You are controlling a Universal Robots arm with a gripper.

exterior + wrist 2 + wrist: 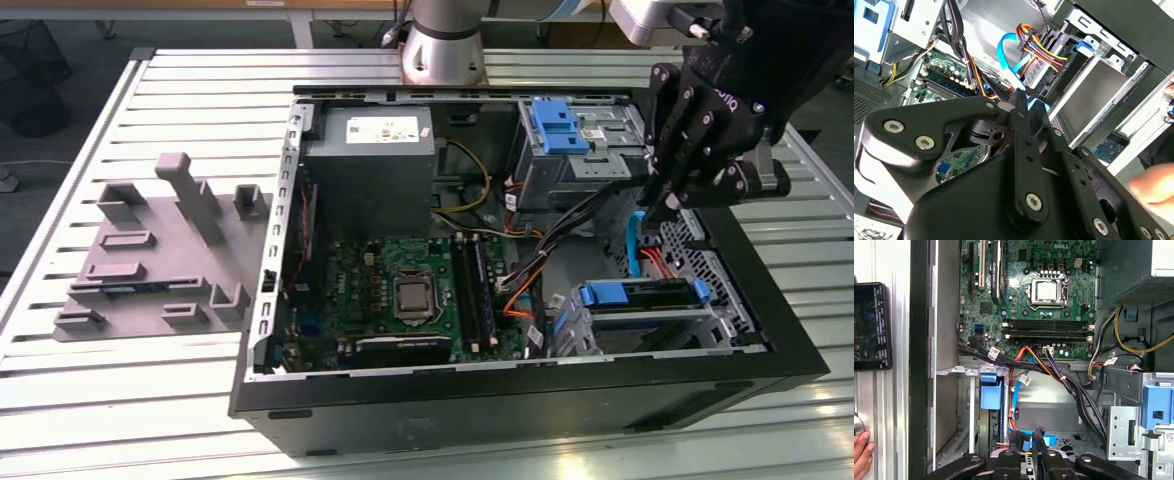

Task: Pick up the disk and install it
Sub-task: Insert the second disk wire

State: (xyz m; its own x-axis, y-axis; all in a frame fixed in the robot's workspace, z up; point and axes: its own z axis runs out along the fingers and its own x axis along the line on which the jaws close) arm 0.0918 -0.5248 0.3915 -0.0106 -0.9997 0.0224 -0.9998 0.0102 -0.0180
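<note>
I hold the gripper inside the open computer case, jaws partly closed above something blue. The disk sits in its bay, apparently installed.

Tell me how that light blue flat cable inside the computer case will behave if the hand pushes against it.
The light blue flat cable arcs freely in a loop, so it probably flexes aside rather than resisting. It looks thin and light. One end seems plugged near the hand, so a hard push might strain that connector.
</note>
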